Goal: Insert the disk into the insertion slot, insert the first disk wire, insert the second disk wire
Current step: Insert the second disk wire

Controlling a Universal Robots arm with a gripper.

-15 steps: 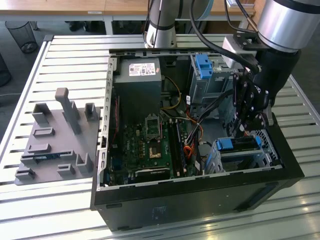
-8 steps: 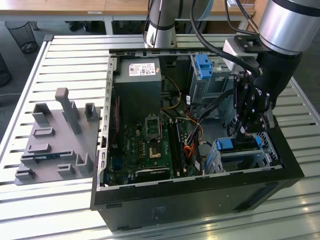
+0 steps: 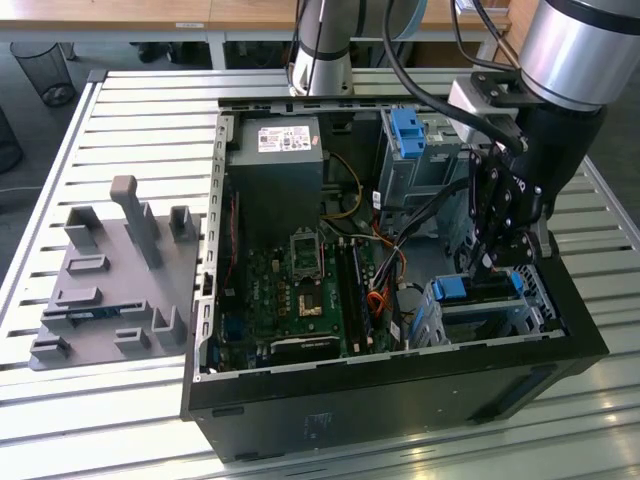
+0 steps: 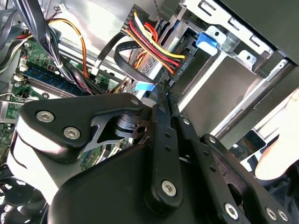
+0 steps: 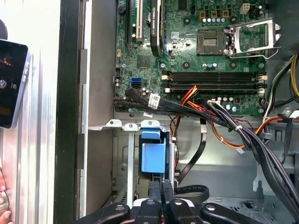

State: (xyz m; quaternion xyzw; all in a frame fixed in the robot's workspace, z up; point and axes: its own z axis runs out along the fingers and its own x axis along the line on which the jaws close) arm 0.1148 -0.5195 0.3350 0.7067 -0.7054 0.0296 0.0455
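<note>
Black robot hand (image 5: pixel 161 189) points steeply down into the open computer case (image 3: pixel 400 370), fingers pressed together on the blue-framed disk (image 5: pixel 153 151); disk sits in the perforated silver insertion slot (image 3: pixel 535 310).

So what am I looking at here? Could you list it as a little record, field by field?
setting: open computer case on a slatted metal table
gripper: above the disk, fingers closed together
disk: sits in the insertion slot, blue frame visible in the first wrist view
inside case: motherboard, power supply, wire bundle
beside case: grey fixture block, at the exterior view's left
</note>
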